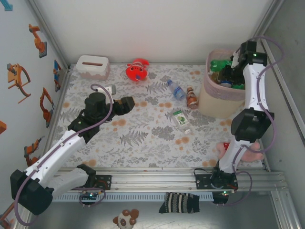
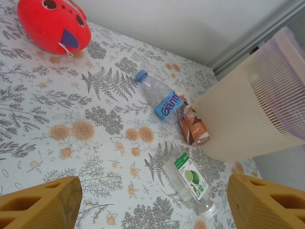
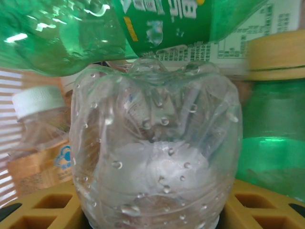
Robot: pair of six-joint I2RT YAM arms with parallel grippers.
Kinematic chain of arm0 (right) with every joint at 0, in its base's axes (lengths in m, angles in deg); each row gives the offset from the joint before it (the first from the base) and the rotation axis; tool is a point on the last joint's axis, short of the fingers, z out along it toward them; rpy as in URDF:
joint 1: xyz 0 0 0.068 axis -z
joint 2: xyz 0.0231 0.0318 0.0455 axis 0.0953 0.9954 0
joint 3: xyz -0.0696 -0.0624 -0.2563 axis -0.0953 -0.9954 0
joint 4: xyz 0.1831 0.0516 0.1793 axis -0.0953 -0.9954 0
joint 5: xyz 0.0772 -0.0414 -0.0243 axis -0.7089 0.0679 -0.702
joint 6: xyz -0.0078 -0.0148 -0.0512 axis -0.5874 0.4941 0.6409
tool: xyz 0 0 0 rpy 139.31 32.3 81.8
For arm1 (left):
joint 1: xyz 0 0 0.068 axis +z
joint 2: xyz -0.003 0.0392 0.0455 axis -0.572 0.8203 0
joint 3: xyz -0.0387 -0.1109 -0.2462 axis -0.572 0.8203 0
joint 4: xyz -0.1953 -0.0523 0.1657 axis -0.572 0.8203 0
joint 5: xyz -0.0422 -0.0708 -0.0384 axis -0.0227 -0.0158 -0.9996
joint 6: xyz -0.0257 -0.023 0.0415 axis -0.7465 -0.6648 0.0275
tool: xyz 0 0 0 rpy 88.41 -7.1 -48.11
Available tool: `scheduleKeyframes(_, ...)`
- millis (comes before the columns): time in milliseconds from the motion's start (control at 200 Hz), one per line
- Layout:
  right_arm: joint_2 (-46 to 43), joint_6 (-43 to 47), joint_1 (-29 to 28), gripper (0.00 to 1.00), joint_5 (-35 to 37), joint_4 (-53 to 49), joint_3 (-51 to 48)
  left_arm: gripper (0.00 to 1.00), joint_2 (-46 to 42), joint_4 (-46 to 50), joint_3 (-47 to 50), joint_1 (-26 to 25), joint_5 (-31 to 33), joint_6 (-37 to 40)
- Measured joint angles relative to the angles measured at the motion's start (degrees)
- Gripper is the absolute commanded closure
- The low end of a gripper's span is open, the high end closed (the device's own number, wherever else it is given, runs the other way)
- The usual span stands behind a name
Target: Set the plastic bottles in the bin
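You have the bin [image 1: 214, 102] in pale pink, slatted. Beside it: a blue-capped bottle [image 2: 159, 98], clear, blue label; a brown bottle [image 2: 193, 126]; a lime-label bottle [image 2: 188, 179], clear, green-and-white print. Inside it: a green bottle [image 3: 119, 28] and a droplet-speckled bottle [image 3: 155, 152], clear. The cloth [image 2: 95, 157] beneath it shows grey ferns, orange blossoms.

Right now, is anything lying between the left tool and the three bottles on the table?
Nothing visible does. Bare flowered cloth lies between the left tool and the green-labelled bottle, brown bottle and blue-labelled bottle; the red toy sits off to the side.
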Motion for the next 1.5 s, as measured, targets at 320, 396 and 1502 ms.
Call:
scheduleKeyframes(320, 2.2, 0.3, -0.1, 0.25, 1.1, -0.7, 1.2, 0.21, 0.0, 0.0, 0.0, 0.0, 0.0, 0.0)
scheduleKeyframes(396, 2.2, 0.4, -0.2, 0.23, 1.2, -1.0, 1.3, 0.21, 0.0, 0.0, 0.0, 0.0, 0.0, 0.0)
scheduleKeyframes(1502, -20.5, -1.5, -2.4, 0.23, 0.8, -1.3, -0.2, 0.23, 27.2, 8.6, -17.3, -10.2, 7.9, -18.8)
